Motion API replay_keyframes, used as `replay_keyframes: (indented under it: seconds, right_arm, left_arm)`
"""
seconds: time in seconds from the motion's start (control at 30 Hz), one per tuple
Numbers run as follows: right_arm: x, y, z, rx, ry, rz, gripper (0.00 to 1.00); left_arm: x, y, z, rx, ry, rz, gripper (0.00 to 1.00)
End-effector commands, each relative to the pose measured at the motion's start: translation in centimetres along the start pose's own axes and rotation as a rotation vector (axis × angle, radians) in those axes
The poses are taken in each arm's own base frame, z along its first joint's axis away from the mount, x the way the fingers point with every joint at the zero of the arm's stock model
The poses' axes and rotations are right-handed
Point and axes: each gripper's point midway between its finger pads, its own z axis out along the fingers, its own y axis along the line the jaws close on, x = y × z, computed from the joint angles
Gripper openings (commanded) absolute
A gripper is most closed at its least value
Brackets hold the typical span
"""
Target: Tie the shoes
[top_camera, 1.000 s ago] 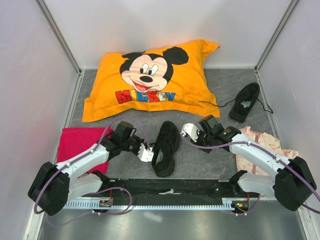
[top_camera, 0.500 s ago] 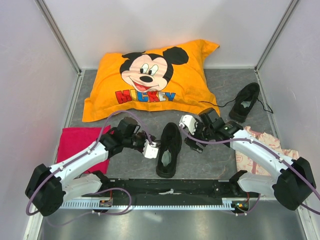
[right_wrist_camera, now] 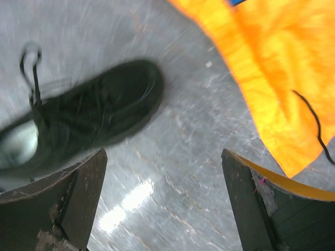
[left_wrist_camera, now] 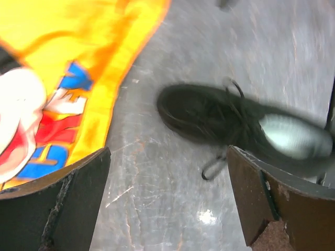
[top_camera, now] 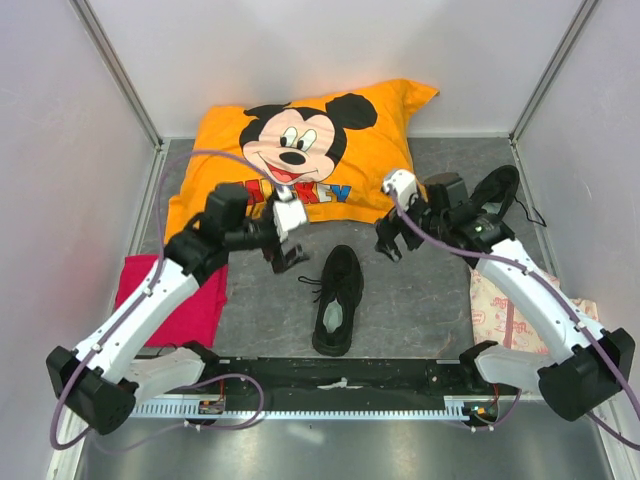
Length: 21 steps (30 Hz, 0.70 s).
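Observation:
One black shoe lies in the middle of the grey floor, toe toward the pillow, pale insole showing, with small lace loops at its left side. The other shoe lies at the back right, partly behind my right arm, its lace trailing toward the pillow. My left gripper hovers open to the near shoe's upper left, and my right gripper hovers open to its upper right. In the left wrist view the open gripper frames bare floor below the shoe. The right wrist gripper does likewise beside the shoe.
An orange Mickey pillow fills the back centre. A red cloth lies at the left, under my left arm. A pale patterned cloth lies at the right. White walls close in the sides and back. A black rail runs along the front.
Both grippers opened, letting go of the laces, then lifted and drew back from the near shoe toward the pillow. The shoe still points straight back.

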Motion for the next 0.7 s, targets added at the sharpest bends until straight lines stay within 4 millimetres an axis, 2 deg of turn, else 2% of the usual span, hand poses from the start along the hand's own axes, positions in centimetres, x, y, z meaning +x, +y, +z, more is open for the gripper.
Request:
replay_keyframes:
  seconds: [0.0, 0.07, 0.13, 0.17, 0.2, 0.3, 0.33, 0.4, 0.53, 0.67]
  right_arm:
    - [-3.1, -2.5, -1.2, 0.051, -0.084, 0.235, 0.98]
    - [-3.0, -3.8, -1.8, 0.076, -0.089, 0.322, 0.98]
    - [-2.2, -4.1, -2.2, 0.075, -0.064, 0.399, 0.98]
    - [-1.3, -4.8, -2.3, 0.093, -0.047, 0.448, 0.98]
    - [-0.5, -4.7, -2.4, 0.103, -0.019, 0.518, 0.98]
    - [2.4, -5.4, -2.8, 0.161, 0.028, 0.625, 0.98]
    - [4.0, -5.2, -2.7, 0.173, 0.054, 0.649, 0.98]
    - [5.1, -5.2, -3.4, 0.220, 0.049, 0.656, 0.98]
    - [7.8, -4.1, -3.9, 0.241, 0.062, 0.697, 0.98]
    - [8.1, -3.9, -4.9, 0.257, 0.029, 0.702, 0.98]
  left_arm:
    - [-1.0, 2.5, -1.8, -0.081, 0.065, -0.472, 0.99]
    - [0.1, 3.9, -2.3, -0.124, 0.092, -0.620, 0.99]
    - [0.8, 4.3, -3.0, -0.137, 0.111, -0.717, 0.99]
    - [1.9, 4.7, -3.2, -0.157, 0.133, -0.798, 0.99]
    - [2.9, 4.7, -3.2, -0.171, 0.162, -0.843, 0.99]
    - [6.8, 3.6, -3.4, -0.196, 0.277, -0.986, 0.99]
    - [7.7, 3.3, -3.5, -0.207, 0.300, -1.005, 0.99]
    - [9.4, 2.4, -4.0, -0.240, 0.329, -1.022, 0.99]
    - [10.9, 2.0, -5.0, -0.330, 0.340, -0.998, 0.99]
    - [12.1, 2.1, -5.9, -0.405, 0.366, -0.969, 0.99]
